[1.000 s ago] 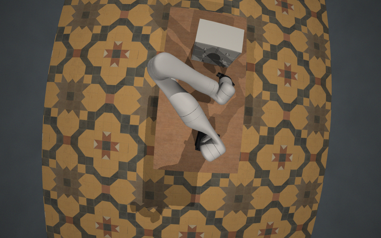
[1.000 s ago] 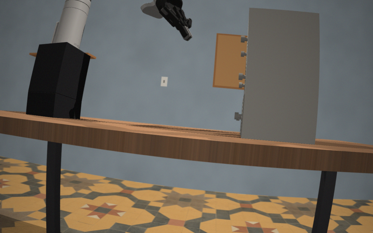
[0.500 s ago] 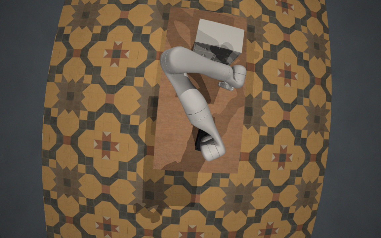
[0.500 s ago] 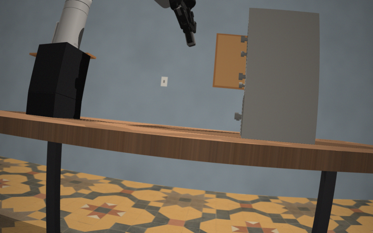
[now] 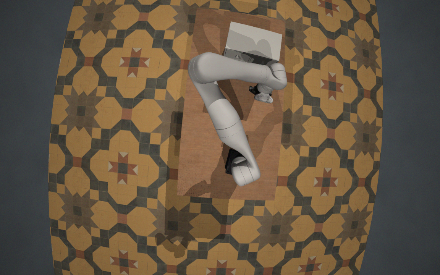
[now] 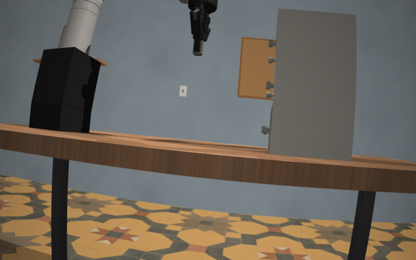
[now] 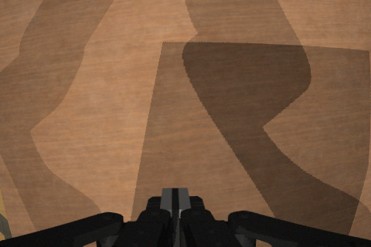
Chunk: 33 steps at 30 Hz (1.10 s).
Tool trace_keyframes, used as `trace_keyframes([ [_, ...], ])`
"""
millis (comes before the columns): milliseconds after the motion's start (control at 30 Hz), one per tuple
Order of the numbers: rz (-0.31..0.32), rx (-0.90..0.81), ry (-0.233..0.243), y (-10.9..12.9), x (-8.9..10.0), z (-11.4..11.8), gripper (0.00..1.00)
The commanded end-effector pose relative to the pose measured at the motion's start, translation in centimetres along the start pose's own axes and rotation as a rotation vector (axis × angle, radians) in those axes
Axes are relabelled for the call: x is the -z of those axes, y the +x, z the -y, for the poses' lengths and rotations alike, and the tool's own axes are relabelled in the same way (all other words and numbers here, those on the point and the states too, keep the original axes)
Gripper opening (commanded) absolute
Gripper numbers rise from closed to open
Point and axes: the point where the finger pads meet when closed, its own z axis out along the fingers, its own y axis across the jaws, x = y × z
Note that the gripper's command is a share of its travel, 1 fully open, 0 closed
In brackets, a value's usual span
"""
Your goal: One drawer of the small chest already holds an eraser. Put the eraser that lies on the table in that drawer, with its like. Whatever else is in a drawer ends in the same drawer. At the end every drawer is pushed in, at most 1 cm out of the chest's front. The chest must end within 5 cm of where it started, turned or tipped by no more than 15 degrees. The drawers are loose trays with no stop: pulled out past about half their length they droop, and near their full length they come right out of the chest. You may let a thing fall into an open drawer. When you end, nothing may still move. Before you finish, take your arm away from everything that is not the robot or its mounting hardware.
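We cannot find the loose eraser in any view; it may lie under the arm or outside the wrist camera's patch of bare table (image 7: 103, 77). The chest (image 6: 312, 83) stands at the far end of the table, every knob level, so its drawers look pushed in. Our gripper (image 6: 197, 48) hangs high, pointing straight down just in front of the chest, fingers fully together on nothing, probably searching.

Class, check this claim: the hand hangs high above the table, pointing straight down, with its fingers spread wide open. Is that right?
Not quite. The hand does hang high above the table, pointing straight down, but its fingers are shut together with nothing between them. The wrist view shows the two pads pressed against each other.
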Motion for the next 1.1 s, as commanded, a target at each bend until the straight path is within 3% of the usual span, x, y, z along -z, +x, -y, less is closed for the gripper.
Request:
trace_keyframes([
  [0, 0.0, 0.0, 0.001, -0.03, 0.01, 0.06, 0.0],
  [467, 0.0, 0.0, 0.001, -0.03, 0.01, 0.06, 0.0],
  [500, 0.0, 0.0, 0.001, -0.03, 0.01, 0.06, 1.0],
  [1067, 0.0, 0.0, 0.001, -0.03, 0.01, 0.06, 1.0],
])
